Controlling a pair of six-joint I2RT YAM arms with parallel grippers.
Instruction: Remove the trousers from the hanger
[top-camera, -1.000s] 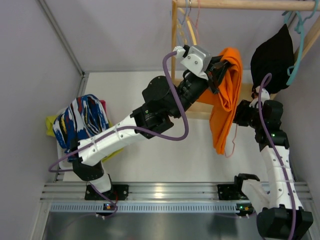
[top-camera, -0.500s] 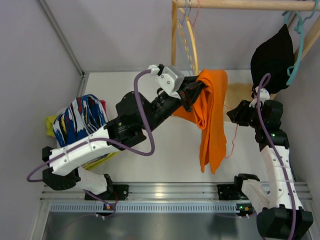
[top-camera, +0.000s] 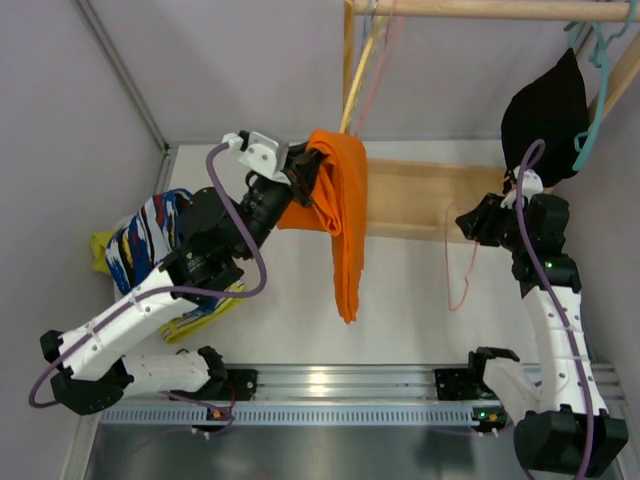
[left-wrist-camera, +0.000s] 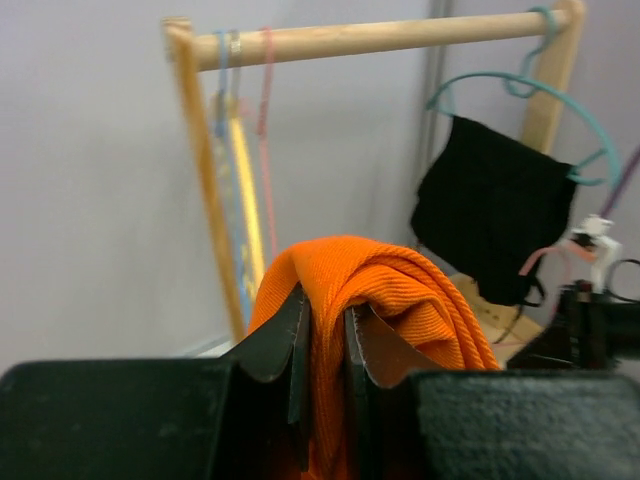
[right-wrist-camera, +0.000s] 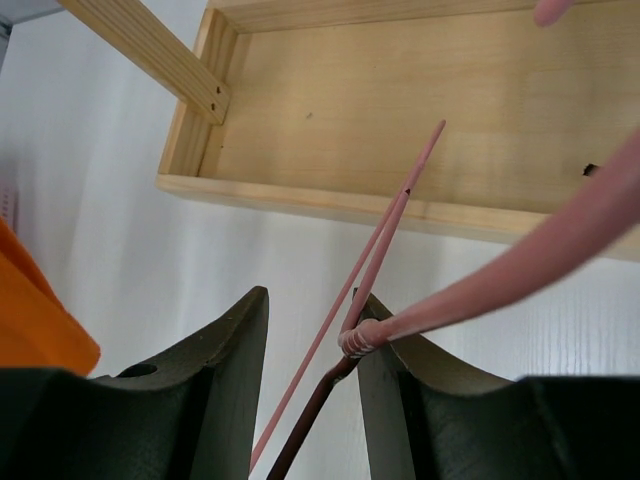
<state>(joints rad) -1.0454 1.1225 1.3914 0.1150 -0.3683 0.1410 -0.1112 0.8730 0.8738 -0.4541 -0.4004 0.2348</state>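
I see bright orange trousers (top-camera: 340, 215), all one colour, with tiny ribs in the cloth. The pink hanger (top-camera: 462, 262) is thin and pale pink. The rail (top-camera: 480, 10) and the flat base (top-camera: 440, 195) of the rack are light brown wood. A plain black cloth (top-camera: 545, 115) hangs on a blue-green hanger (top-camera: 598, 70). The tabletop (top-camera: 400, 310) is white. By its left edge a patterned cloth (top-camera: 150, 240) has blue, white, black and red splashes, and a yellow cloth (top-camera: 100, 250) peeks out beside it. My left arm (top-camera: 130, 320) and right arm (top-camera: 555, 330) are white and black, with purple cables (top-camera: 518, 205).
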